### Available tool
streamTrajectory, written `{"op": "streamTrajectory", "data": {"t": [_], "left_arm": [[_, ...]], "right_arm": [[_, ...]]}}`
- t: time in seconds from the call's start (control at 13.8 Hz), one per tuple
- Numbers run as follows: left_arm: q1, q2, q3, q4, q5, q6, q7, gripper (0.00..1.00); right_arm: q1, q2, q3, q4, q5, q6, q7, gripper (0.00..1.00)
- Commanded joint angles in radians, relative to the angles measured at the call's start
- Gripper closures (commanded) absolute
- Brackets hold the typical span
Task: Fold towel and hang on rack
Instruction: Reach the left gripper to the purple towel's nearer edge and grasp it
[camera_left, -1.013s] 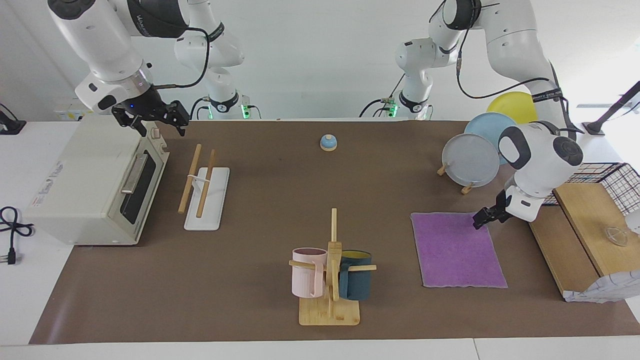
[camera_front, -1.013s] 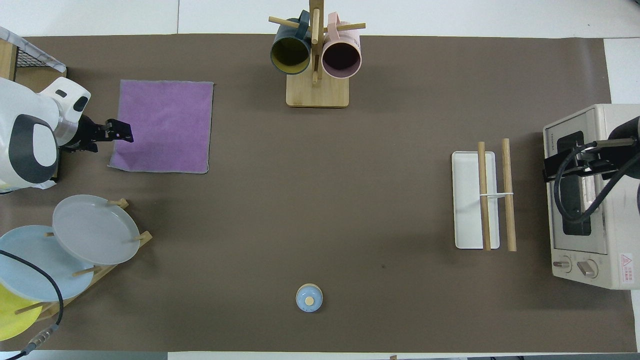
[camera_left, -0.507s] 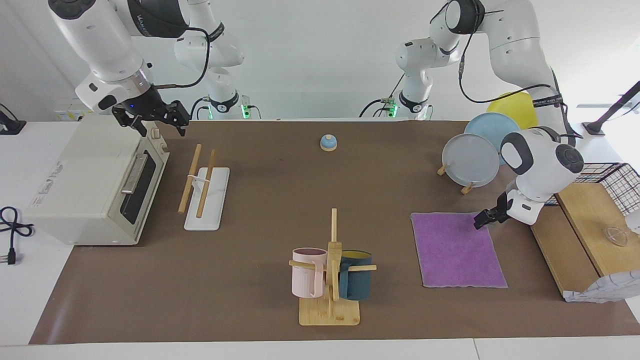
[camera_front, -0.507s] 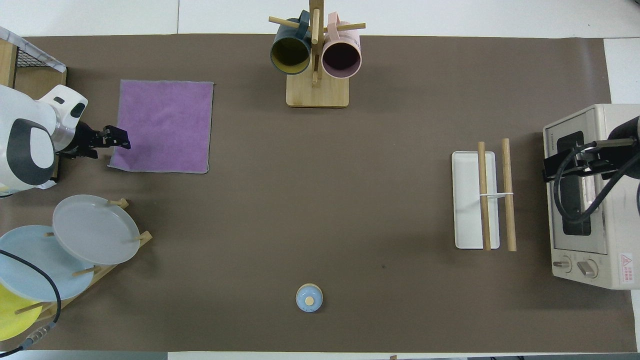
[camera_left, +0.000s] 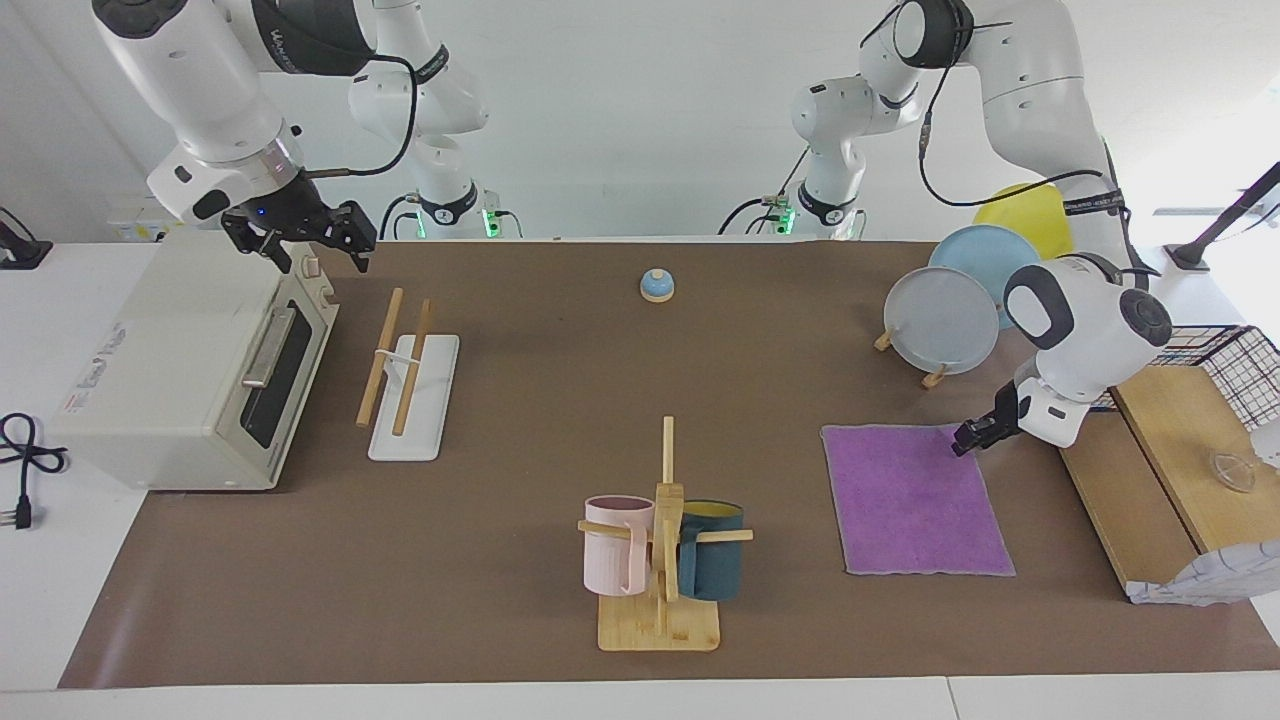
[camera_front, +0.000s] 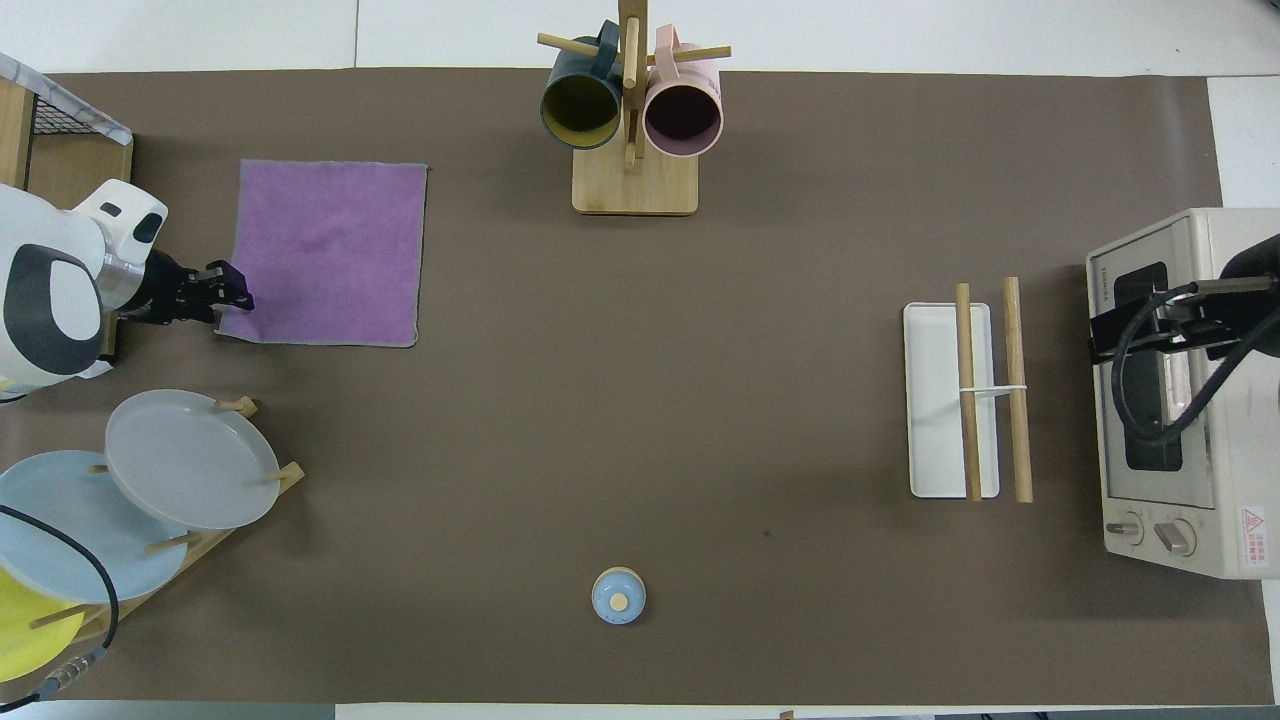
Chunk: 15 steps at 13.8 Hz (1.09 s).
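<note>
The towel (camera_left: 915, 505) lies flat on the brown mat, purple face up, toward the left arm's end of the table; it also shows in the overhead view (camera_front: 325, 250). My left gripper (camera_left: 968, 440) is low at the towel's corner nearest the robots, at its outer edge (camera_front: 228, 298). The rack (camera_left: 405, 375), two wooden rods on a white base (camera_front: 935, 400), lies in front of the toaster oven toward the right arm's end. My right gripper (camera_left: 312, 245) hangs open and empty over the toaster oven's top corner and waits.
A toaster oven (camera_left: 180, 370) stands at the right arm's end. A mug tree (camera_left: 660, 540) with two mugs stands mid-table, far from the robots. A bell (camera_left: 656, 286), a plate stand (camera_left: 940, 320) and a wooden box (camera_left: 1150, 470) with a wire basket (camera_left: 1230, 365) are also here.
My left gripper has lowered and moved along the towel's outer edge toward its corner nearest the robots. The towel and the right arm have not moved.
</note>
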Motion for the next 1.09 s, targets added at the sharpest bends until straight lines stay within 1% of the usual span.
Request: {"op": "streamTrajectory", "data": {"t": [0.0, 0.07, 0.14, 0.22, 0.29, 0.43, 0.8, 1.01], "left_arm": [[0.012, -0.011, -0.008, -0.016, -0.019, -0.016, 0.021, 0.65], [0.012, -0.011, -0.008, -0.016, -0.019, -0.020, 0.021, 0.72], [0.012, -0.013, -0.007, -0.014, -0.019, -0.029, 0.023, 0.75], [0.012, -0.013, -0.007, -0.014, -0.019, -0.034, 0.023, 0.75], [0.012, -0.013, -0.007, -0.013, -0.019, -0.037, 0.023, 0.80], [0.011, -0.013, -0.007, -0.011, -0.019, -0.037, 0.023, 1.00], [0.001, -0.011, -0.004, -0.008, -0.015, -0.036, 0.026, 1.00], [-0.003, -0.010, -0.004, 0.001, -0.006, -0.022, 0.066, 1.00]], "right_arm": [[-0.013, -0.020, 0.003, -0.017, 0.023, -0.008, -0.020, 0.00], [-0.015, -0.022, 0.003, -0.017, 0.023, -0.008, -0.020, 0.00], [-0.015, -0.020, 0.003, -0.017, 0.023, -0.008, -0.020, 0.00], [-0.015, -0.022, 0.003, -0.017, 0.023, -0.007, -0.020, 0.00], [-0.015, -0.022, 0.003, -0.017, 0.023, -0.007, -0.020, 0.00], [-0.015, -0.020, 0.003, -0.017, 0.023, -0.007, -0.020, 0.00], [-0.015, -0.020, 0.003, -0.017, 0.023, -0.007, -0.020, 0.00], [-0.015, -0.022, 0.003, -0.017, 0.025, -0.007, -0.020, 0.00]]}}
